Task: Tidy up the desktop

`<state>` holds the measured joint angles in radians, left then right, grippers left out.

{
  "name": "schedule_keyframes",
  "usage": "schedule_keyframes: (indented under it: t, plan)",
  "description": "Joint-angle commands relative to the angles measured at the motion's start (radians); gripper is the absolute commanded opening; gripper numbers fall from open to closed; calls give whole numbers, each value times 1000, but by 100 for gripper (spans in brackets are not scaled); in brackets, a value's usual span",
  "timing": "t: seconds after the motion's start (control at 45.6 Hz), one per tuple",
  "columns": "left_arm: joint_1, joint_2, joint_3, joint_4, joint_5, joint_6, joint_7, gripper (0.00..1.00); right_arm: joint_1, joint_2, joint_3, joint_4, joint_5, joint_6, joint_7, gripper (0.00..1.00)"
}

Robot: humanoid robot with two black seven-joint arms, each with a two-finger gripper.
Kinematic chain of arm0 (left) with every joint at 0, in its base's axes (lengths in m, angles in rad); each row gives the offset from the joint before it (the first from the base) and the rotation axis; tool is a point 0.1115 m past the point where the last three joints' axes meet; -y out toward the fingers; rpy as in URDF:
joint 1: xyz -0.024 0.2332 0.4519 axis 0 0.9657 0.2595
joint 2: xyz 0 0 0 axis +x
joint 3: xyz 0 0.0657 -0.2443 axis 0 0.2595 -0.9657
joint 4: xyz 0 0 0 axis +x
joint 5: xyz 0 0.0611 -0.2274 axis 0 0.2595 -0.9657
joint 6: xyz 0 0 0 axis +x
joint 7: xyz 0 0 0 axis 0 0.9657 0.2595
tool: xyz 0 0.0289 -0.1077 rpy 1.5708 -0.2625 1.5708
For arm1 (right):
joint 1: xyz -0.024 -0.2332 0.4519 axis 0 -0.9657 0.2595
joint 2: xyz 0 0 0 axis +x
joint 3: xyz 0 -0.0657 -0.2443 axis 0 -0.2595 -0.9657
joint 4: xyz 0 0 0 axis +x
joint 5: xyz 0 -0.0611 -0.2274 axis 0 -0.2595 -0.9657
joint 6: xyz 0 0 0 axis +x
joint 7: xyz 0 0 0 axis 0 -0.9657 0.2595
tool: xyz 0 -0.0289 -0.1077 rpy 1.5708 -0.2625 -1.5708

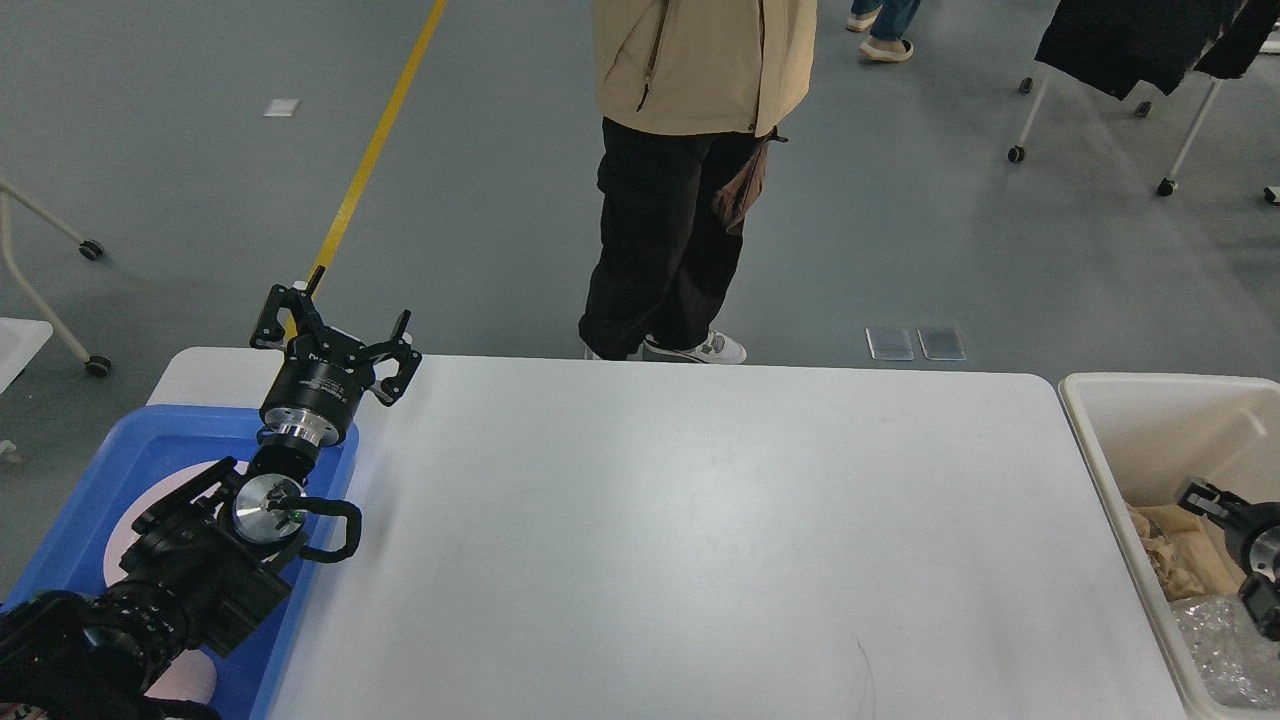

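Observation:
The white desktop (700, 520) fills the middle of the head view and carries no loose item on its bare surface. My left gripper (336, 332) is open and empty, held above the far end of the blue tray (120, 450) at the desktop's left edge. My right gripper (1203, 497) shows only partly at the right edge, over the cream bin (1090, 420). Its fingers are small and dark, so I cannot tell how they stand.
The blue tray holds pink plates (130, 535), partly hidden by my left arm. The cream bin holds crumpled brown paper (1175, 560) and clear plastic wrap (1225, 645). A person (680, 200) stands at the desktop's far edge. Wheeled racks stand on the floor beyond.

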<state>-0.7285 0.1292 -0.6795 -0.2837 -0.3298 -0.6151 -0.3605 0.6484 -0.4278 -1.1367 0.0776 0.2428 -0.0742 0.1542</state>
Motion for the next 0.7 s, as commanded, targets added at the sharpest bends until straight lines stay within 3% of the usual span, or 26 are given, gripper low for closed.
schedule_keyframes:
  t: [0.0,0.175,0.373,0.548,0.68]
  plan:
    - [0,0,0,0,0,0,0,99,62,9,2,-4,3,-10,4,100]
    - [0,0,0,0,0,0,0,99,201,41,182,-2,6,-6,24,100]
    - [0,0,0,0,0,0,0,99,258,75,690,63,6,11,44,100]
    - [-2,0,0,0,0,0,0,99,218,47,1246,284,6,24,125,100]
    - [0,0,0,0,0,0,0,99,100,-19,1517,477,4,132,191,100]
